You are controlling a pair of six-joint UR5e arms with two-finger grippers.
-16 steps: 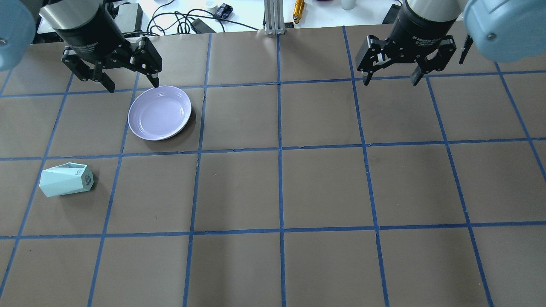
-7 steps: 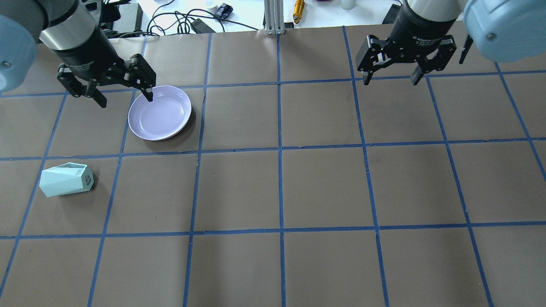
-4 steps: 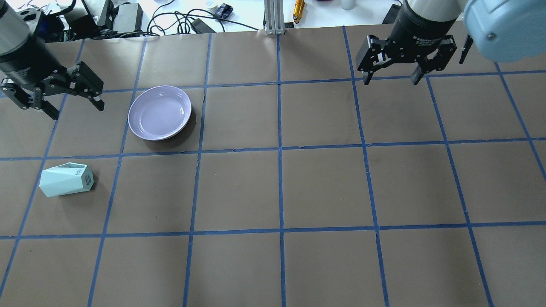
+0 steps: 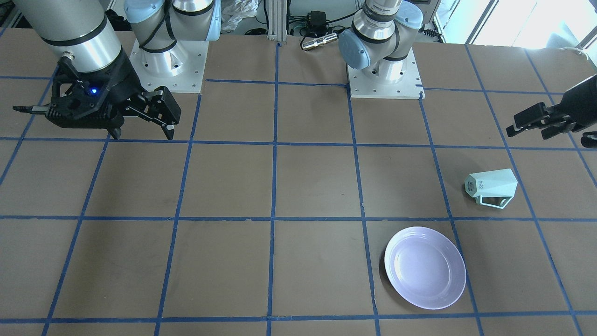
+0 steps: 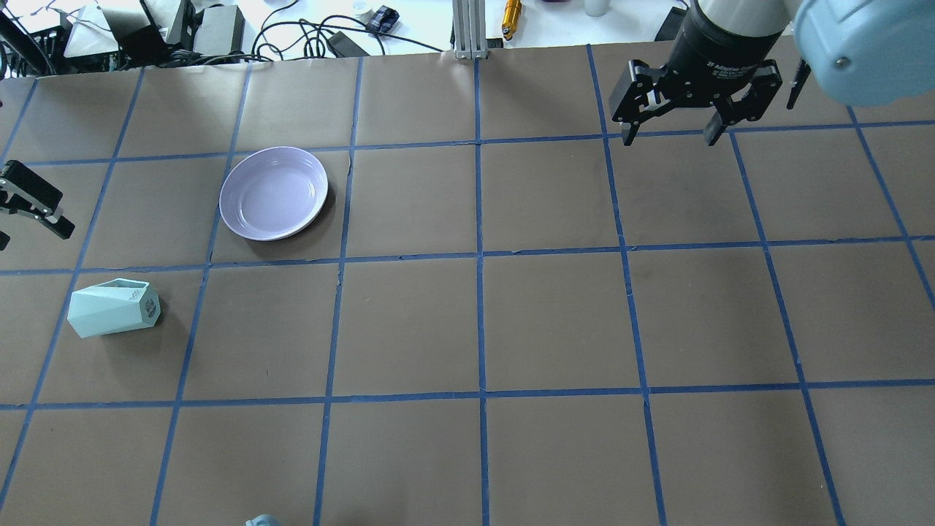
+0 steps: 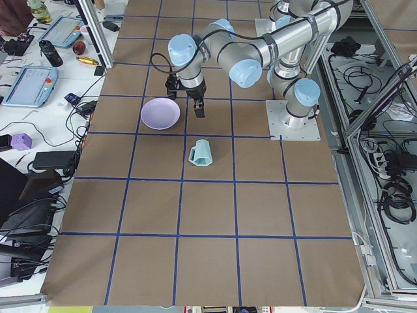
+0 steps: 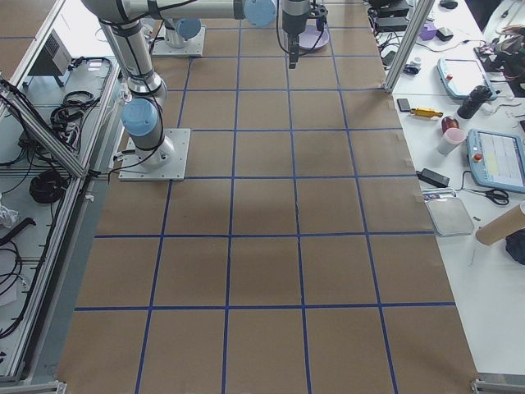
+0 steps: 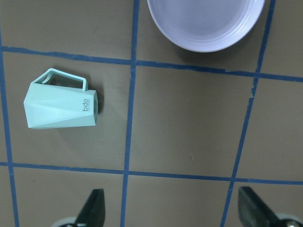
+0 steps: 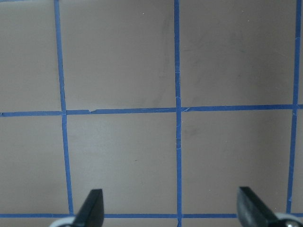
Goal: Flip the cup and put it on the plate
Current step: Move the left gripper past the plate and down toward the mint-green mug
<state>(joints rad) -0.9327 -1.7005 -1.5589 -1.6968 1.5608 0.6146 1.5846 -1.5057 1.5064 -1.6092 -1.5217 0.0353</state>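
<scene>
The mint-green cup (image 5: 113, 308) lies on its side at the left of the table, base with dark print to the right; it also shows in the front view (image 4: 492, 186) and the left wrist view (image 8: 61, 105), handle flat beside it. The lavender plate (image 5: 274, 192) sits empty about one square away, also in the front view (image 4: 425, 267) and the left wrist view (image 8: 206, 21). My left gripper (image 5: 33, 234) (image 8: 173, 213) is open and empty at the table's left edge, raised, apart from the cup (image 4: 548, 136). My right gripper (image 5: 668, 135) is open and empty at the far right (image 4: 142, 136) (image 9: 171, 213).
The brown table (image 5: 482, 321) carries a blue tape grid. Cables, boxes and a yellow tool (image 5: 511, 14) lie beyond its far edge, beside an aluminium post (image 5: 467, 29). The two arm bases (image 4: 165, 60) (image 4: 385, 70) stand at the robot's side.
My left gripper has swung from the plate's far left rim out to the table's left edge, mostly leaving the overhead view. Cup, plate and right gripper have not moved.
</scene>
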